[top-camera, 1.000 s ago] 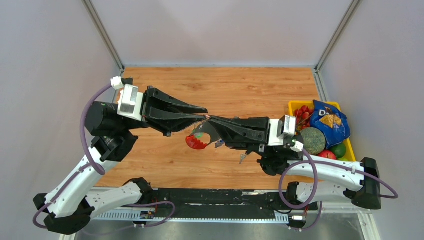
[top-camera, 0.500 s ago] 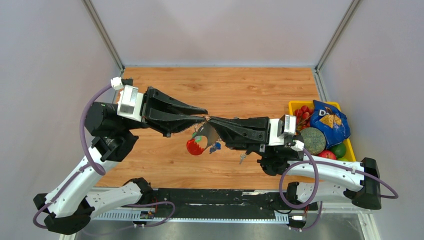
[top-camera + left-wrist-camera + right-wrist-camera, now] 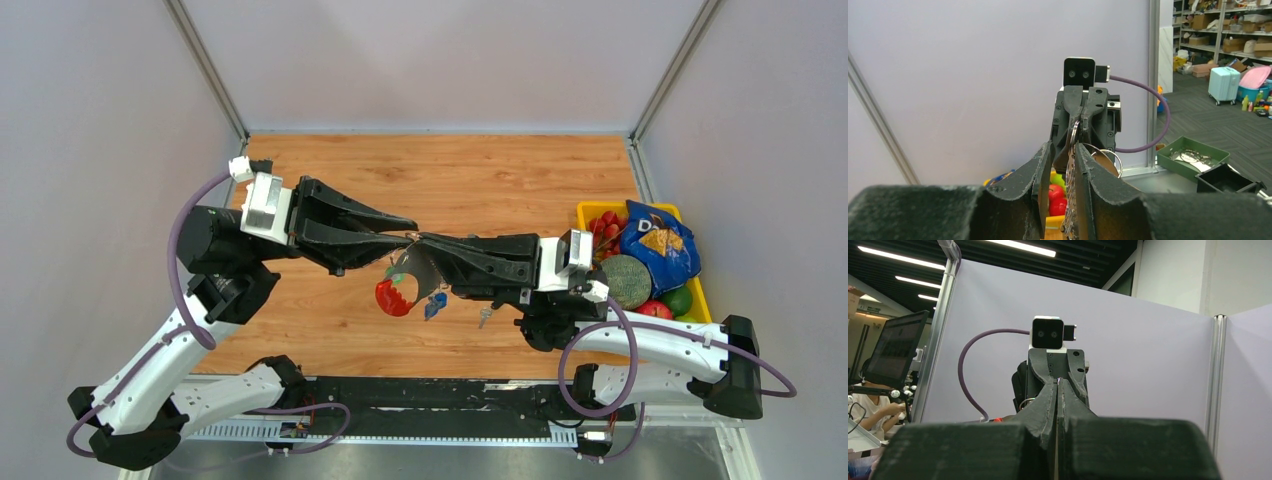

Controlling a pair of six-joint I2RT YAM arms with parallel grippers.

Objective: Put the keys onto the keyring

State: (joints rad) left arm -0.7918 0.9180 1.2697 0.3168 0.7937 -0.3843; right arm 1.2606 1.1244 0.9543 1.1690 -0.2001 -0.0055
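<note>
The thin metal keyring bunch [image 3: 415,272] hangs mid-air where both tools meet. Its red oval tag [image 3: 393,296] and blue piece [image 3: 435,303] have swung lower than a second ago, so threading is unsettled. The left gripper [image 3: 1069,152] is part open around the bunch. The right gripper [image 3: 1057,387] is pinched tight, seemingly on the ring. The small silver key [image 3: 484,317] sits apart beneath. The blue snack bag [image 3: 657,243] shows only "D".

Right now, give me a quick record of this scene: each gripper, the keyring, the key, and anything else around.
left gripper: part open around keyring, tip to tip with the right one
right gripper: shut on keyring
keyring: held above the table, red tag hanging below
key: apart from the ring, beneath the right arm, not threaded
yellow bin: far right, full
</note>
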